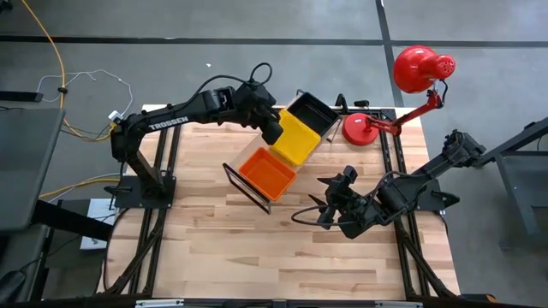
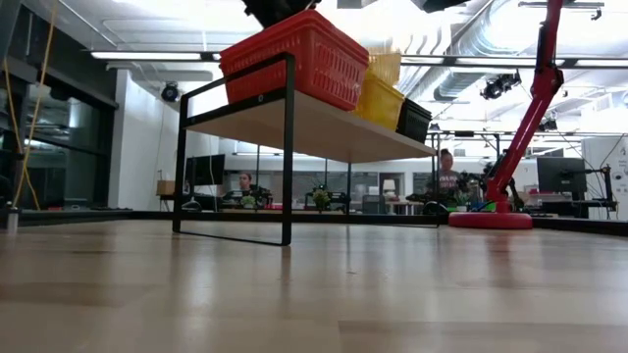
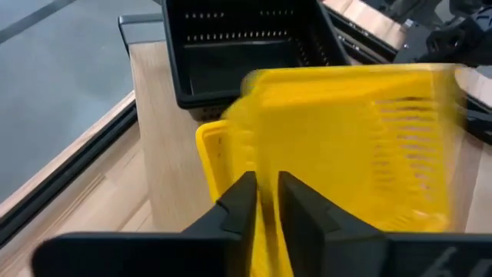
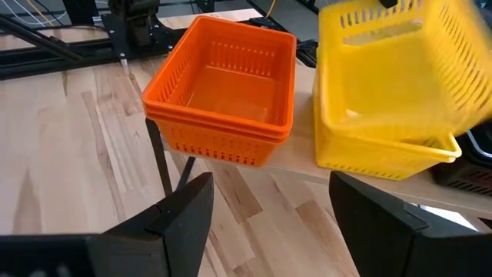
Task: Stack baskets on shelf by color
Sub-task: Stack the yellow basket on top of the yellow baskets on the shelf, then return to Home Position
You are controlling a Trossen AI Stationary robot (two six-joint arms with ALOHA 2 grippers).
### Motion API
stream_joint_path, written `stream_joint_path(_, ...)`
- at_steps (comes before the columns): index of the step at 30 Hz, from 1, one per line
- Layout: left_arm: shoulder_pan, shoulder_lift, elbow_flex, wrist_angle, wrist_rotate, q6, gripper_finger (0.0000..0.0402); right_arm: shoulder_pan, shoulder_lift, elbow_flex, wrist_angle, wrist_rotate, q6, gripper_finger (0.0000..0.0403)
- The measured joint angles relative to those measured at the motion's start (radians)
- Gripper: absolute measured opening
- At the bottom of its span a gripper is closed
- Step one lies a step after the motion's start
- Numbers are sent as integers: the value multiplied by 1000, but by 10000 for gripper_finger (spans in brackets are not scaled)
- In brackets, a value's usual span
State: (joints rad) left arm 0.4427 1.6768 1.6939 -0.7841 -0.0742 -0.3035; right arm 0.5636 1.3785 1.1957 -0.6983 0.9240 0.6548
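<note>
At frame centre on the shelf (image 1: 257,168), the orange baskets (image 1: 267,174) sit nested. Our left end effector (image 3: 261,201) pinches a tilted yellow basket (image 3: 361,138) onto its twin; seating it remains. Right end effector (image 4: 269,223) waits wide open, empty.

Even, bright overhead light fills the scene; ceiling strip lights (image 2: 177,55) glare white in the low view. The upper yellow basket (image 3: 361,138) is smeared by motion blur in both wrist views. Beneath the shelf (image 2: 324,127) lies soft shadow, and the near tabletop (image 2: 314,304) is out of focus.
</note>
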Motion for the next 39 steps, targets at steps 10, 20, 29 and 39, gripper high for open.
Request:
stream_joint_path(10, 14, -7, 32, -30, 19, 19, 125, -1, 0, 0, 1, 8, -6, 248)
stream_joint_path(20, -18, -85, 98, -87, 14, 87, 149, 0, 0, 0, 7, -11, -1, 248)
stream_joint_path(29, -231, -351, -213, 199, -28, 211, 115, 0, 0, 0, -10, 15, -9, 248)
stream_joint_path(39, -562, -794, -858, 688, -147, 222, 53, 0, 0, 0, 5, 51, 18, 248)
